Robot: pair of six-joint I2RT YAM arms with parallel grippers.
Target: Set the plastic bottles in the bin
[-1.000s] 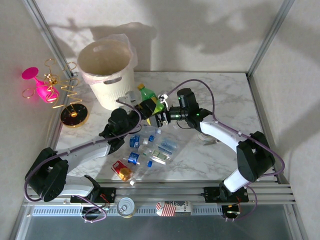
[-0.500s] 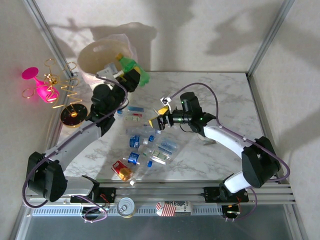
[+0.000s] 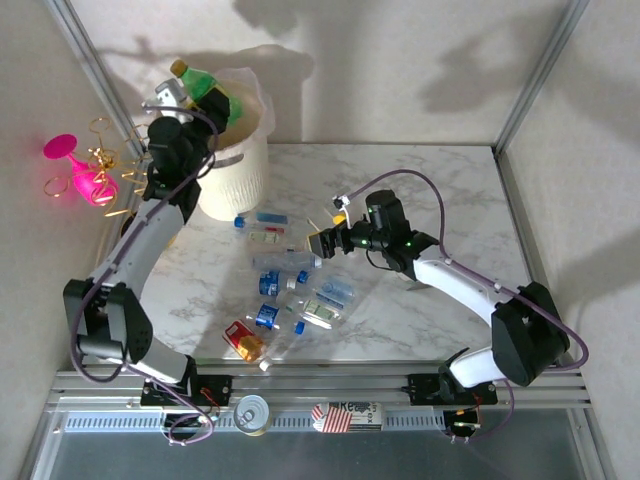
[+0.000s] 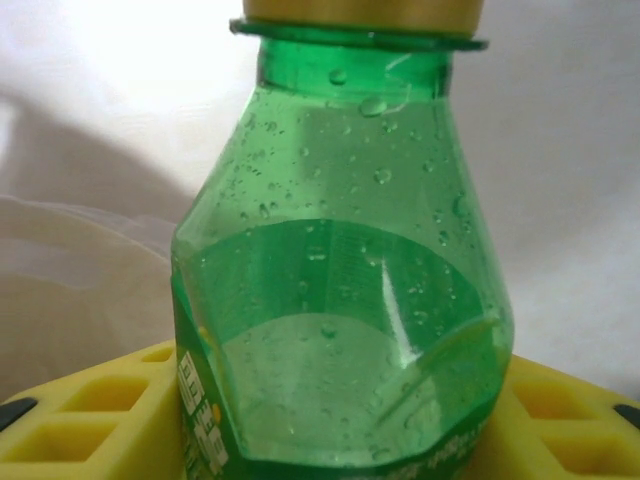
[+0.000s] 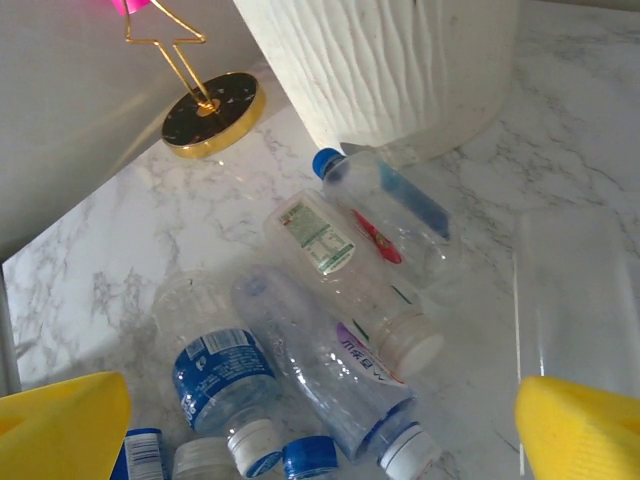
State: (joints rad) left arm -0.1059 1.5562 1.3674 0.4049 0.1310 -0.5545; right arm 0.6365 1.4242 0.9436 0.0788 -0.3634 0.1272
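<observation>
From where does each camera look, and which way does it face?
Top external: fixed above and behind the bases, facing down onto the white marble table; both arms show, left arm at the tall cream ribbed plastic bin.
Left wrist: on that wrist, facing along its yellow jaws, shut on the green plastic bottle with a yellow cap.
Right wrist: facing down at the clear plastic bottles; its yellow jaws stand open at the lower corners.
Shared: top and right wrist both show the bin and clear bottles.
</observation>
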